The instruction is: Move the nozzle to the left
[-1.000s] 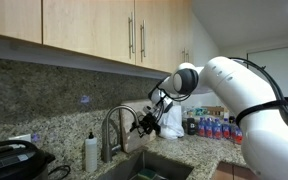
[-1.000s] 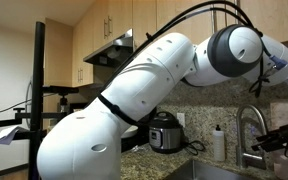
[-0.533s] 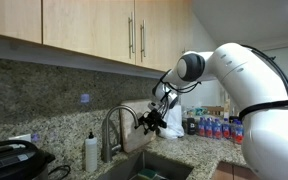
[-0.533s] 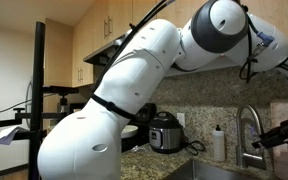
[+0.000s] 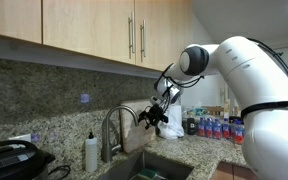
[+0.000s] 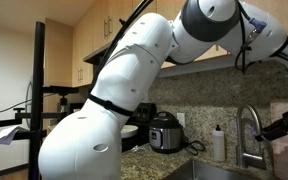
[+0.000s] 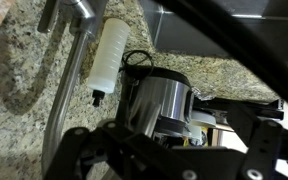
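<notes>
The nozzle point(image 5: 117, 118) is a brushed-steel gooseneck faucet arched over the sink, and it also shows in an exterior view point(image 6: 247, 128). In the wrist view its steel tube point(image 7: 68, 90) runs down the left side. My gripper point(image 5: 149, 119) hangs just to the right of the spout's thicker tip, very close to it; I cannot tell whether it touches. Its dark fingers look spread and empty in the wrist view point(image 7: 169, 160). In an exterior view the gripper point(image 6: 286, 127) sits at the right edge.
A white soap bottle point(image 5: 91, 152) stands left of the faucet on the granite counter point(image 5: 189, 150). A steel rice cooker point(image 6: 166, 132) stands further along. Several bottles point(image 5: 212, 127) stand at the back right. Wooden cabinets point(image 5: 104, 30) hang overhead.
The arm's elbow has risen, and the gripper has drifted slightly up and to the right, away from the spout tip. The faucet has not visibly turned.
</notes>
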